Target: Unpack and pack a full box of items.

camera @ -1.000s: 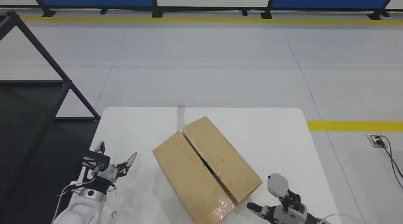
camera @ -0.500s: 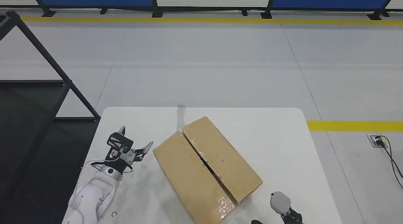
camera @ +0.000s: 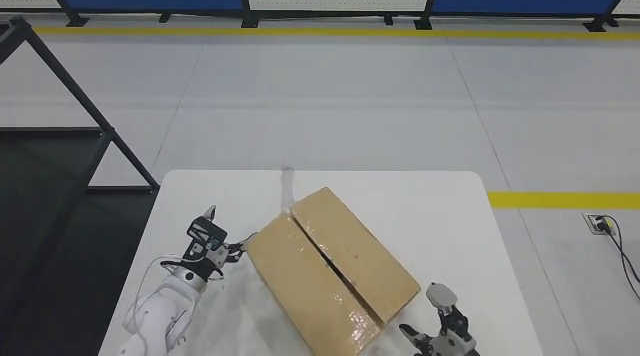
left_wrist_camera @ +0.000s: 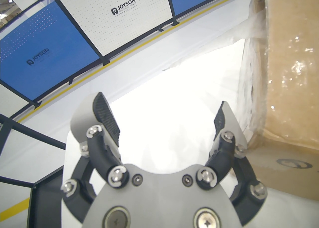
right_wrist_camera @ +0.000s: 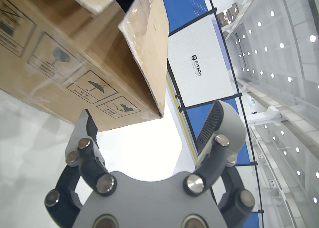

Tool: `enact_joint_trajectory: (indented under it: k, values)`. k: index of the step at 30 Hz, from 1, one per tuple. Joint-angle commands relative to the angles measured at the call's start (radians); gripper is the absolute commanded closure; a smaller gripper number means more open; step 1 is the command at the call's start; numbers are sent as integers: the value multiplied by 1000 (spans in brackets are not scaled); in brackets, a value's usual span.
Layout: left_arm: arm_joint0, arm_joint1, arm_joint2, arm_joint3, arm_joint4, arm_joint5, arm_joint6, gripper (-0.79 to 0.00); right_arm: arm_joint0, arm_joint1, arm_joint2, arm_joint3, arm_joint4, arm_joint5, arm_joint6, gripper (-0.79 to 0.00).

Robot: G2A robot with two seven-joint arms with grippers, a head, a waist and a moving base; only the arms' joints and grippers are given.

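While the box (camera: 330,266) sits closed in the middle of the table (camera: 420,196), turned at an angle, I judge that the task is only at its beginning. Its two top flaps lie down and meet along the seam (camera: 326,256). In my right wrist view the flap ends at the near side stand a little lifted, with a dark gap between them, so I think the seal there is already loose. Clear tape (left_wrist_camera: 224,39) shines over the cardboard, and one strip of it hangs off the far end of the seam. My left gripper (camera: 228,236) is low over the table, just beside the left side of the box; its jaws (left_wrist_camera: 162,106) are spread wide and hold nothing. My right gripper (camera: 425,314) is at the near right corner of the box, also with wide jaws (right_wrist_camera: 152,111) and nothing between them. What is inside I cannot see. As I judge it, all is left to do: to open the flaps fully, to take the items out, then to put them back and close the box.
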Motion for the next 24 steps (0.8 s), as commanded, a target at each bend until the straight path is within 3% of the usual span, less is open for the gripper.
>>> enact_joint_trajectory:
  k: [1, 14, 24]
  values:
    - [14, 2, -4, -12, -3, -1, 7, -785, 19, -4, -13, 12, 10, 23, 29, -785]
    - [108, 5, -9, -96, -53, 6, 1, -785, 78, -16, -52, 34, 24, 105, 88, -785]
    - [167, 7, -9, -166, -64, 10, -2, -785, 115, -25, -72, 36, -21, 112, 206, -785]
